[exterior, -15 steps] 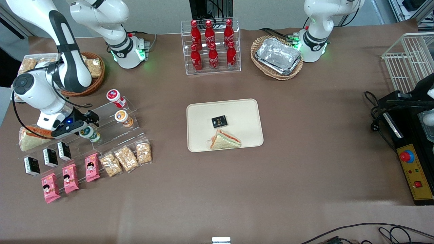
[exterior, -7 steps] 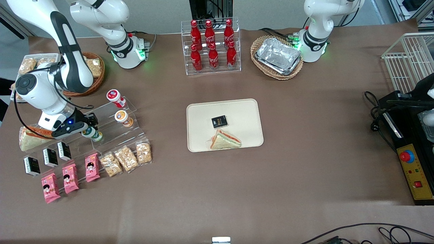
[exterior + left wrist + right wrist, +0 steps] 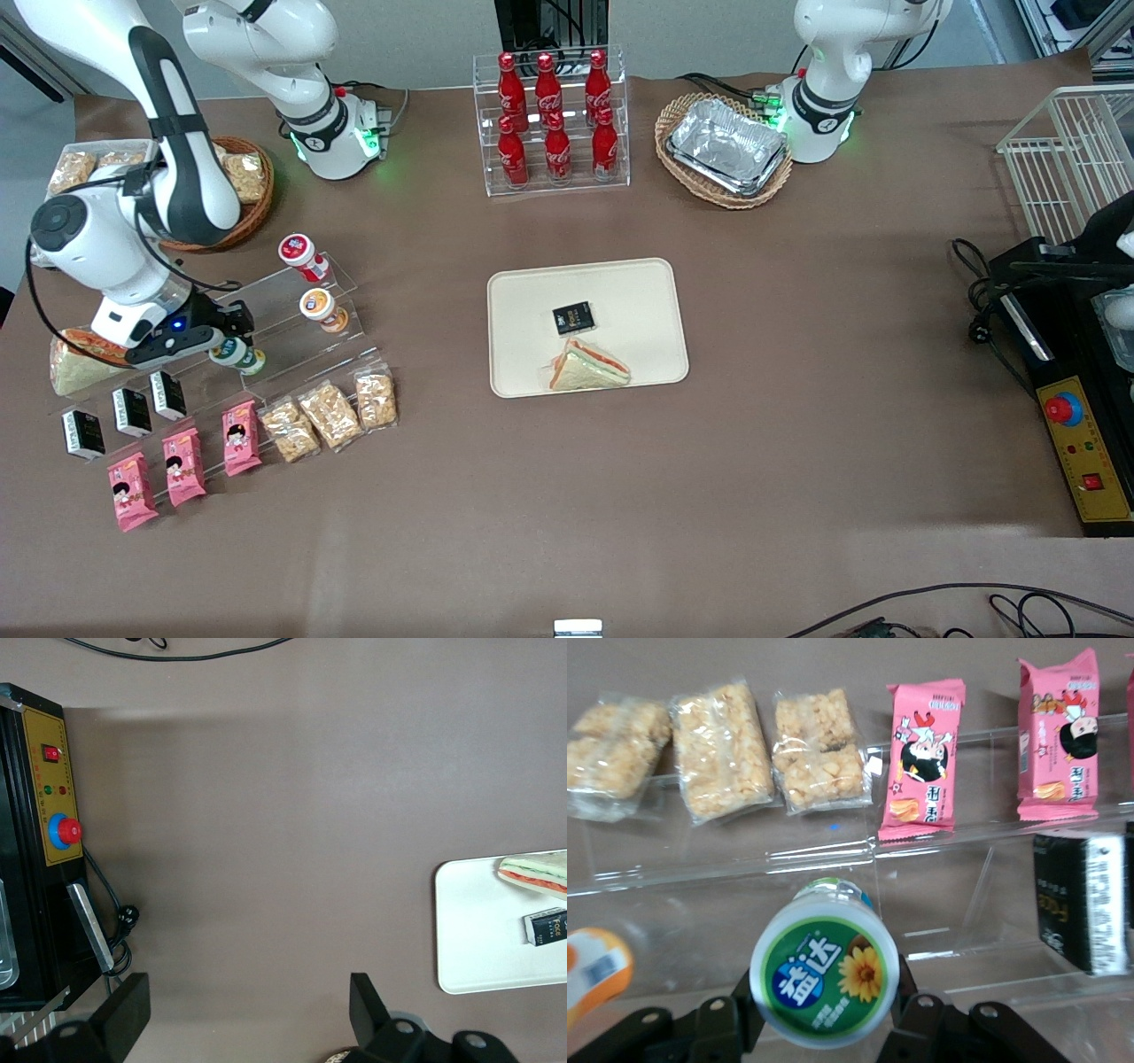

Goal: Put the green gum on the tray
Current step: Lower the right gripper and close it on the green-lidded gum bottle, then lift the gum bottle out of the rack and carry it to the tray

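Note:
The green gum is a small bottle with a white lid and green print, standing on the lowest step of a clear acrylic rack. My right gripper is shut on the green gum. In the right wrist view the lid sits between the two black fingers, which press on both sides of it. The cream-beige tray lies mid-table, toward the parked arm's end from the rack, and holds a sandwich and a black packet. A corner of the tray also shows in the left wrist view.
An orange-lidded bottle and a red-lidded bottle sit on the rack's higher steps. Pink snack packs, cracker bags and black packets lie nearer the camera. A cola bottle rack and a basket of foil trays stand at the back.
My wrist has shifted a little nearer the front camera, and the green gum between the fingers has moved slightly with it.

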`<action>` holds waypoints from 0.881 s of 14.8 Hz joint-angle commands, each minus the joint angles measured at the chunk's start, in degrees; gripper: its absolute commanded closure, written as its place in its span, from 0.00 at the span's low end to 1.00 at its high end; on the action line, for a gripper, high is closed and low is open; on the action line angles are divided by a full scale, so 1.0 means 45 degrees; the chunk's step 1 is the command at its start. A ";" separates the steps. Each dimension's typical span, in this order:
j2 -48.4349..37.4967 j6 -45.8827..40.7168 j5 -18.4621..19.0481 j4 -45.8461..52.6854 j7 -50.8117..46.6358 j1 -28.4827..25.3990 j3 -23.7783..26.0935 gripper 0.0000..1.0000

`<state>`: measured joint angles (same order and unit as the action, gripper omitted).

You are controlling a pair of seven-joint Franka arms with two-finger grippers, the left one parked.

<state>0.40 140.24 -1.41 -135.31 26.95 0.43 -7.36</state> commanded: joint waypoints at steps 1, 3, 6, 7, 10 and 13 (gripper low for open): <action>0.0263 -0.4023 -0.0156 0.3264 -0.0325 -0.0232 0.0034 0.69; 0.0166 -0.6075 -0.0156 0.4594 -0.0851 -0.0486 0.0034 0.68; 0.0068 -0.9045 -0.0156 0.6664 -0.1613 -0.0973 0.0053 0.68; 0.0068 -0.9789 -0.0156 0.7309 -0.1789 -0.1149 0.0053 0.68; -0.0068 -1.0946 -0.0156 0.8407 -0.3501 -0.2337 0.0073 0.68; -0.0303 -1.1474 -0.0408 0.8526 -0.6741 -0.4036 0.0092 0.67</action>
<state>-0.85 92.00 -1.80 -98.85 8.47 -11.38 -6.74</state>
